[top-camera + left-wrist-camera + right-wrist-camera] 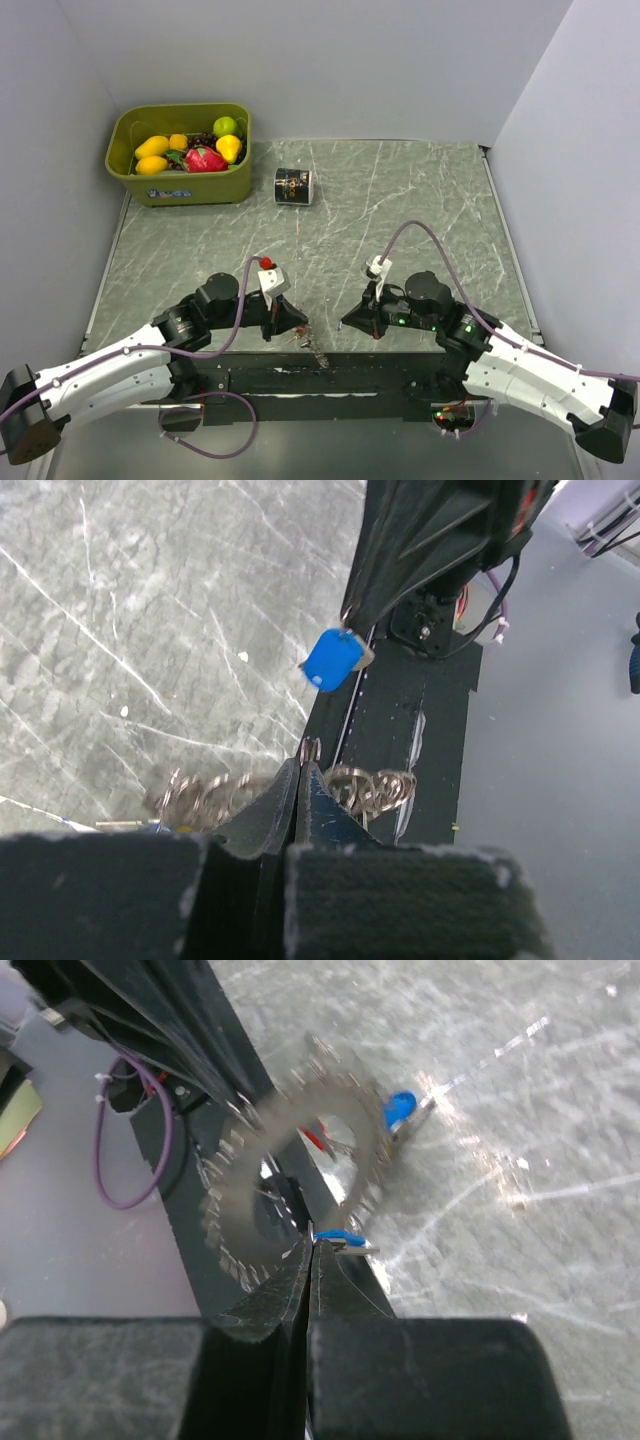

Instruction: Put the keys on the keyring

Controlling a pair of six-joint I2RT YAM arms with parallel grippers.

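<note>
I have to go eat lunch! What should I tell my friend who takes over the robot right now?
The left pincer is shut on the keyring, at the near edge of the table.
The right pincer is shut on a blue-headed key, close beside the ring.
Done: a red-headed key already shows at the ring.
Left: thread the held key on; it does not look attached yet. A second blue-headed key shows past the ring; I cannot tell whether it is on.
</note>
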